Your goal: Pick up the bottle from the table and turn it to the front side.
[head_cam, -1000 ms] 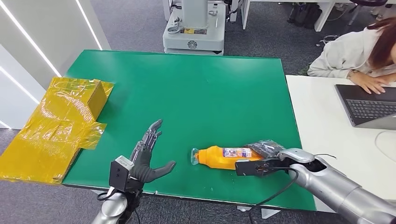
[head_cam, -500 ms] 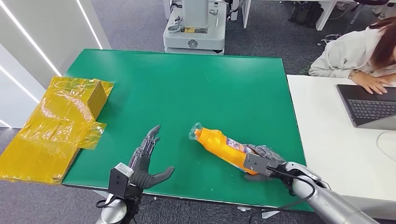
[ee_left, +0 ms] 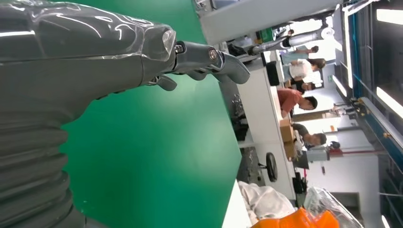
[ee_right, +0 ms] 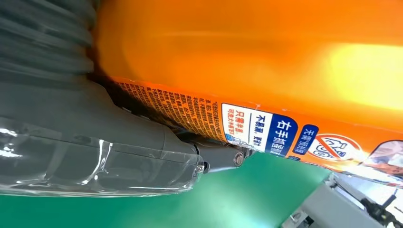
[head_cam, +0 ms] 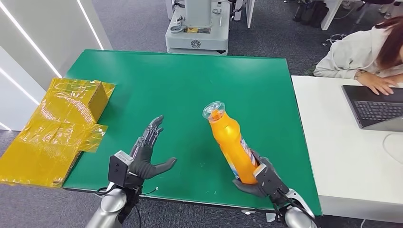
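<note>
The bottle (head_cam: 233, 146) is gripped around its base by the right hand (head_cam: 259, 180) and is held raised over the near right part of the green bench (head_cam: 190, 85), tilted with its clear cap toward the far left. The left hand (head_cam: 145, 159) is spread with nothing in it, high over the near left of the bench, and yellow bags (head_cam: 52, 128) are seen at the left edge.

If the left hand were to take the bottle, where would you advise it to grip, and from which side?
Probably the bare upper body below the cap, coming from the robot's left: the bottle stands tilted, the right hand covers its base, and the left hand waits open on that side.
</note>
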`<state>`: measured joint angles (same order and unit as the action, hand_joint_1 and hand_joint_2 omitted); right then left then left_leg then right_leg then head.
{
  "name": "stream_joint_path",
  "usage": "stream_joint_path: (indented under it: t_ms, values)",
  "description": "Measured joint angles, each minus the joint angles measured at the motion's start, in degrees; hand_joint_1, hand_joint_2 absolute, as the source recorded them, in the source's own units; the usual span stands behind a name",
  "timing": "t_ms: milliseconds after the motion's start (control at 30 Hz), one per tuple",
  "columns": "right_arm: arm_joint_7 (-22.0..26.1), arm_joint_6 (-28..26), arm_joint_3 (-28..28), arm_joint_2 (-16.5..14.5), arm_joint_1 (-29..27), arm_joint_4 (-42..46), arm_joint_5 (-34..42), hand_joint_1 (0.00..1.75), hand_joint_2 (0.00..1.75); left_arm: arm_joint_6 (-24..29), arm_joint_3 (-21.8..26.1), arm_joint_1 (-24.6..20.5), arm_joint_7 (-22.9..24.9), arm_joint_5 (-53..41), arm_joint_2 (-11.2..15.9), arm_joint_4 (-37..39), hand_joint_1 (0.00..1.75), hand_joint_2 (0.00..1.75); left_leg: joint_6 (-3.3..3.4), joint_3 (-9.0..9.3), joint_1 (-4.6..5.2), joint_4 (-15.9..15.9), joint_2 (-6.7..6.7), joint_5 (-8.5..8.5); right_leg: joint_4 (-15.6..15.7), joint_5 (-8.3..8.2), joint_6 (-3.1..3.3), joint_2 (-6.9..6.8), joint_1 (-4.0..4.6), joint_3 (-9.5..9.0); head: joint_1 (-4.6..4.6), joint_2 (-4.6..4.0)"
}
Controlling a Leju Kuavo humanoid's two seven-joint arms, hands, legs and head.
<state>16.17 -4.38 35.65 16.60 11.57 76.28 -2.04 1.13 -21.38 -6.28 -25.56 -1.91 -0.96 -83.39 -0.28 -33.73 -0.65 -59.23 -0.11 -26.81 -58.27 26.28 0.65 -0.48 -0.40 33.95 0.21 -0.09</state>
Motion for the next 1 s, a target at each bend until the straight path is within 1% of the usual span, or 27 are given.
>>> stream_joint_path:
  t_ms: [100,200,400,467,533,667,1000]
  values:
    - [0.17,0.33,-1.61,-1.65,-0.75,0.36,-0.61,1.75,1.75,-2.53,-0.45,-1.92,1.98,1.7,0.32,0.61,0.0,1.75,0.0,-0.02,0.0,-0.02,-0.01,0.02,0.0,-0.01,-0.01,-0.01,0.0,0.01,0.01,0.0]
    - [1.14,1.84,-2.63,-3.8,0.32,-0.84,-1.03,1.75,1.75,-7.16,-1.44,-6.78,5.52,5.64,0.64,2.15,0.0,1.75,-0.01,-0.06,0.0,-0.02,0.01,0.05,-0.01,-0.08,0.01,0.01,0.0,0.02,0.02,0.0]
    - [2.43,4.39,-2.42,-10.38,6.86,-8.72,-1.34,1.75,1.75,-14.74,-4.02,-18.4,12.8,15.83,0.33,7.01,0.0,1.75,-0.02,-0.04,0.0,-0.02,0.16,0.22,-0.03,-0.26,0.03,0.17,0.0,0.11,0.01,0.0]
    - [2.27,4.7,-2.17,-12.33,8.89,-11.58,-1.56,1.74,1.75,-16.35,-4.87,-21.05,15.0,19.06,0.14,8.69,0.0,1.75,-0.02,-0.04,0.0,-0.02,0.16,0.23,-0.04,-0.26,0.03,0.17,0.0,0.12,0.0,0.0]
    - [2.21,4.88,-1.85,-13.69,10.43,-14.12,-1.6,1.73,1.75,-17.08,-5.7,-22.96,16.2,20.97,-0.01,10.18,0.0,1.75,-0.03,-0.05,0.0,-0.02,0.15,0.23,-0.05,-0.26,0.03,0.16,0.0,0.12,-0.01,0.0]
    - [2.93,5.23,-1.25,-14.87,12.26,-18.44,-1.46,1.72,1.75,-17.3,-6.85,-24.65,16.82,23.4,-0.01,12.46,0.0,1.75,-0.02,-0.08,0.0,-0.02,0.16,0.23,-0.04,-0.26,0.03,0.16,0.0,0.15,0.01,0.0]
    - [4.26,4.33,0.08,-15.75,14.28,-25.33,-1.78,1.72,1.75,-16.76,-8.56,-25.47,16.49,25.07,0.29,16.81,0.0,1.75,-0.02,-0.22,0.01,-0.02,0.15,0.23,-0.02,-0.26,0.02,0.15,-0.01,0.26,0.01,0.01]
